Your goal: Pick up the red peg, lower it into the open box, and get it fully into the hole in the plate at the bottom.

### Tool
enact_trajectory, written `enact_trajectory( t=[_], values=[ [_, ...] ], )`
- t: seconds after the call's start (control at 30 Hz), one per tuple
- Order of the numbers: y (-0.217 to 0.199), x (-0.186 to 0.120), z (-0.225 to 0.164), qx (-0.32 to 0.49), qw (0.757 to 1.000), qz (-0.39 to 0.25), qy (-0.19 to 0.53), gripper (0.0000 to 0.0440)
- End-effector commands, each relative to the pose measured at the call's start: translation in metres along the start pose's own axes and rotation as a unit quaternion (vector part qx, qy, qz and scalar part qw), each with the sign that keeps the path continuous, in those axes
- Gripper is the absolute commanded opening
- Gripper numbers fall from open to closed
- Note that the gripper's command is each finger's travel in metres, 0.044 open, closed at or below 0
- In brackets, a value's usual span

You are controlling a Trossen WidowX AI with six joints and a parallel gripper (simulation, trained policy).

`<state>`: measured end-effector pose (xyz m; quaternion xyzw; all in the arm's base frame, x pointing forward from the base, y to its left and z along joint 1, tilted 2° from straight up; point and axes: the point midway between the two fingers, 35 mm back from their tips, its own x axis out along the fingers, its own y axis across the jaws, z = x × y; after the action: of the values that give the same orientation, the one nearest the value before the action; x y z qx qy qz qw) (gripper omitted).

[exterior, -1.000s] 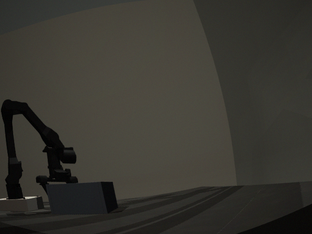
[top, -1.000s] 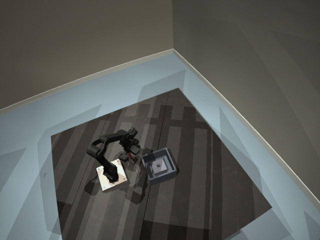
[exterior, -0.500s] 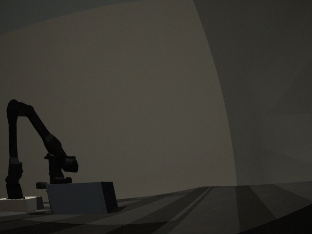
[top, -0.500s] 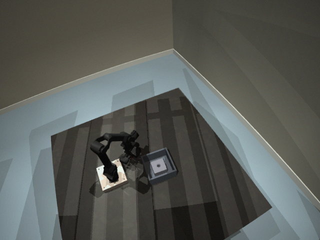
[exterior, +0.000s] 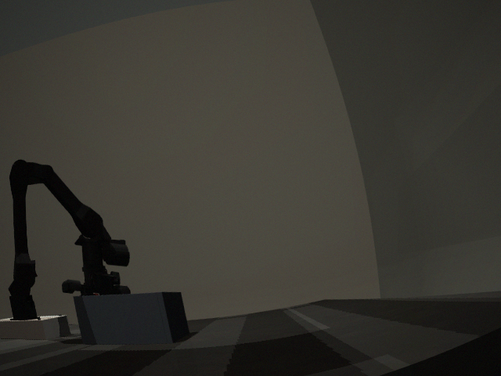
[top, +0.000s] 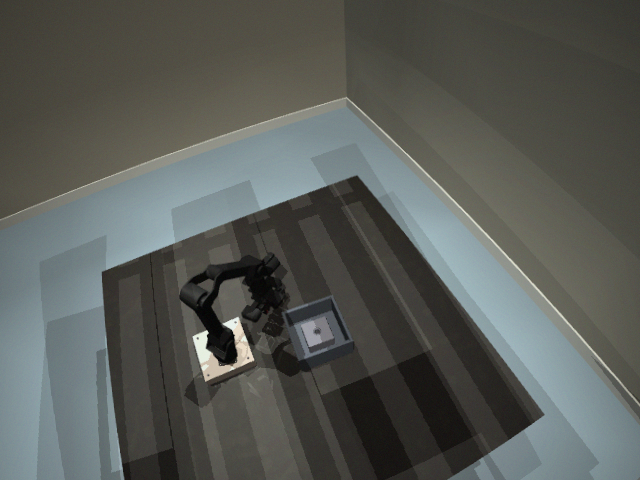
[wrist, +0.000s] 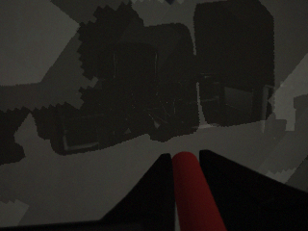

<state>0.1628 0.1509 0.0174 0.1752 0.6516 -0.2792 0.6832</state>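
My gripper (top: 267, 312) (wrist: 185, 161) pinches the smooth, round red peg (wrist: 194, 192) beside the grey square box (top: 345, 322) (exterior: 125, 319), outside its flat walls

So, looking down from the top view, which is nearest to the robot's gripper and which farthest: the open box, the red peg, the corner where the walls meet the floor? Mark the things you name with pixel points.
1. Red peg (wrist: 196, 192): between the gripper's (top: 267, 311) (wrist: 187, 155) fingers.
2. Open box (top: 323, 358) (exterior: 125, 319): just beside the gripper.
3. Room corner (top: 346, 98): far off, beyond the dark mat.
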Motion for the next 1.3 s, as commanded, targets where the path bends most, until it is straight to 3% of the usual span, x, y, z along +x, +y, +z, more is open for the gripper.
enact_trajectory(
  t=[0.0,0.6,0.93,1.27],
  values=[
    [0.005,-0.019,0.009,0.001,1.0,0.017,-0.014,0.0],
    [0.008,-0.085,0.068,0.082,0.993,0.047,-0.068,0.0],
    [0.002,-0.092,0.117,0.139,0.985,0.048,-0.09,0.0],
    [-0.006,-0.08,0.165,0.162,0.981,0.043,-0.101,0.0]
  ],
)
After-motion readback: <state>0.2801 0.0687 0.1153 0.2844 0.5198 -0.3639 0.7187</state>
